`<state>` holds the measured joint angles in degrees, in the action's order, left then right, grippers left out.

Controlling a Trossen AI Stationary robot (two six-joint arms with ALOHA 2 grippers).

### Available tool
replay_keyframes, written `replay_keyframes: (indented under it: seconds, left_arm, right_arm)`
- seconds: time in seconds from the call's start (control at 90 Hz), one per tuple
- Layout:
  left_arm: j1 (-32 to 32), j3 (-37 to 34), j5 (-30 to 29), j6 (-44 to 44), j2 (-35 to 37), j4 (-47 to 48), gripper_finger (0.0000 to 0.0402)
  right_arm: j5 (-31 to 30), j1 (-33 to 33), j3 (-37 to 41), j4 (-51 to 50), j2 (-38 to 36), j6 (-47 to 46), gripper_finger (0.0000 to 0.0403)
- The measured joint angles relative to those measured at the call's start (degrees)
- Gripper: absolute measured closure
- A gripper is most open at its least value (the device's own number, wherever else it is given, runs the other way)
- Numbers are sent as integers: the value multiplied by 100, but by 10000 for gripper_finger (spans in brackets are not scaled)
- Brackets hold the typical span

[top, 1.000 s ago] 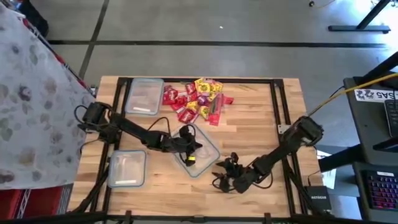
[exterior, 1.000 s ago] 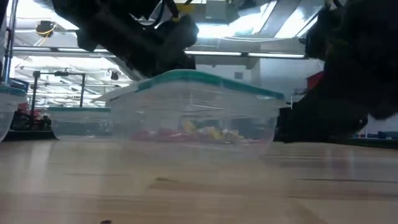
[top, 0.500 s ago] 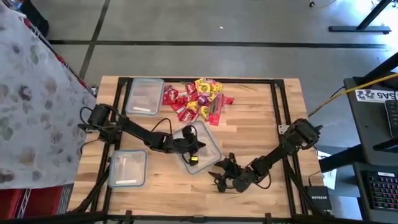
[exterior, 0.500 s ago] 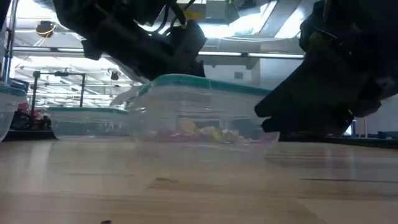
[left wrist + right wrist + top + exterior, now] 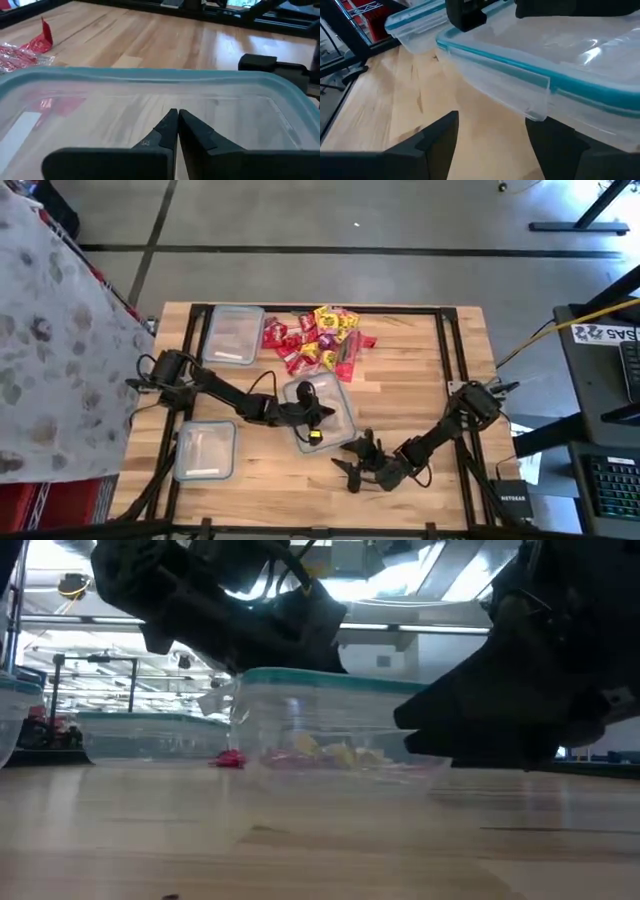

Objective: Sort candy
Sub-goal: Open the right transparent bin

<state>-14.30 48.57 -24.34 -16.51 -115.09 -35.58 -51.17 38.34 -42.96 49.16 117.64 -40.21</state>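
Above the clear, teal-rimmed rectangular tub (image 5: 318,414), left tool (image 5: 176,131) pinched empty; right tool (image 5: 492,134) spread wide.

The candy (image 5: 318,338) lies heaped at the table's (image 5: 410,380) far edge, with one tub (image 5: 232,334) just left of it. A second tub (image 5: 322,413) sits mid-table, nearer than the heap. A third tub (image 5: 204,451) lies at the near left.

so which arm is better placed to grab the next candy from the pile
Left. The left gripper sits over the middle container, just beside the candy pile, jaws shut. The right gripper is open, farther off.
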Motion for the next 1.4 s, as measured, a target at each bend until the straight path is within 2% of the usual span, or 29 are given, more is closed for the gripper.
replay_keyframes:
  seconds: [0.244,0.422,0.644,0.756,0.8,0.956,1.111,1.267,1.4]
  left_arm:
    - [0,-56,40,32,-2,-97,402]
    - [0,-56,37,31,-2,-123,402]
    - [-4,-62,64,47,-2,-121,402]
    - [-7,-63,96,67,-4,-152,402]
    - [-7,-63,88,74,-4,-154,402]
    - [-15,-63,182,133,-4,-162,402]
    - [-63,-63,283,173,-4,-205,401]
    - [-150,-63,250,187,-8,-246,401]
    - [-204,-63,207,190,-13,-252,401]
  right_arm:
    - [-159,94,-9,101,0,137,182]
    - [-303,105,-46,-401,-39,-449,182]
    - [-196,103,5,385,-3,505,182]
    - [320,92,-34,950,-41,753,182]
    - [701,81,-37,1086,-50,807,182]
    - [1460,89,-28,1152,-64,783,182]
    - [2213,97,-28,1021,-422,977,182]
    - [2925,94,-85,904,-855,2163,182]
    - [3031,97,-445,60,-1000,3482,182]
